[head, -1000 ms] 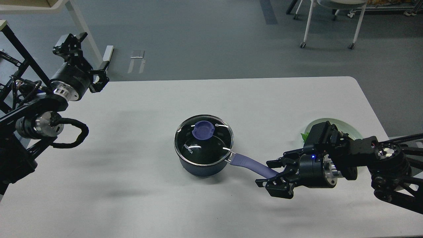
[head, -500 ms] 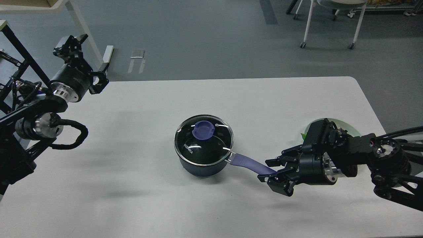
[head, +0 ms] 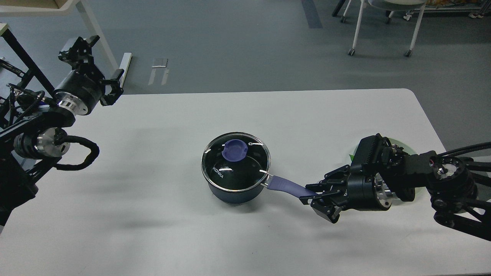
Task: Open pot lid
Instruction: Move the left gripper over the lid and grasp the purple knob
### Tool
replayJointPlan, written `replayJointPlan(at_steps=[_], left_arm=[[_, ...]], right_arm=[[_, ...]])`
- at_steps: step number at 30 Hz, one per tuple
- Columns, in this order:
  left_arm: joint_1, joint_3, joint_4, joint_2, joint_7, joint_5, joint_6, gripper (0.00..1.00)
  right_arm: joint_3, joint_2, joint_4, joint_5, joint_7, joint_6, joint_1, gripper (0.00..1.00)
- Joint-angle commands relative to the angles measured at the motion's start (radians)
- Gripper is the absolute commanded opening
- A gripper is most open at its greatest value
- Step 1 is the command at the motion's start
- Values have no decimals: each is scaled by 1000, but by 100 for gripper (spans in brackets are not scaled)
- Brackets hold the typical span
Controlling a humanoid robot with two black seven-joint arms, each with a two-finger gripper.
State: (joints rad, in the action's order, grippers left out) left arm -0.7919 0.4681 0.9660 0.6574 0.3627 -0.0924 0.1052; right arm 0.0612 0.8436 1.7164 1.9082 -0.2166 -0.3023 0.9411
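A dark blue pot (head: 234, 191) stands at the middle of the white table (head: 307, 115). Its glass lid (head: 236, 165) with a purple knob (head: 233, 150) sits flat on the rim. The pot's purple handle (head: 285, 187) points right and toward me. My right gripper (head: 315, 195) is shut on the far end of that handle, low over the table. My left gripper (head: 96, 65) is open and empty, raised at the table's far left corner, well away from the pot.
A pale green plate (head: 403, 146) with something green on it lies behind my right wrist, mostly hidden. A chair on castors (head: 383, 23) and a white desk leg (head: 96, 34) stand on the floor beyond the table.
My right gripper closed from open onto the end of the pot handle and the pot shifted slightly left. My left gripper drifted a little up and left.
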Motion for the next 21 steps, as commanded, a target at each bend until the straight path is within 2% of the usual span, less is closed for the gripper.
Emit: replayJointPlan(at_steps=[1,6,8,12,18,21], left_arm=[[-15,0,75,5,-1,-171,-27,98],[-23,-2,235,5,-2,-510,-125,98],[-24,-32,315,2,-5,-757,-176,98],[-24,-91,427,5,-2,-1112,-191,98],[-36,-183,464,-7,-2,-1680,-194,98],[-35,-232,459,-8,-1,-1855,-211,98]], right_arm=[[0,2,0,-3,2,2,-2,23],[-1,3,0,-8,2,2,-2,23],[0,5,0,-9,2,2,-2,23],[0,6,0,-12,2,3,-4,23],[-1,8,0,-14,0,3,-7,23],[-1,8,0,-14,0,3,-7,23]])
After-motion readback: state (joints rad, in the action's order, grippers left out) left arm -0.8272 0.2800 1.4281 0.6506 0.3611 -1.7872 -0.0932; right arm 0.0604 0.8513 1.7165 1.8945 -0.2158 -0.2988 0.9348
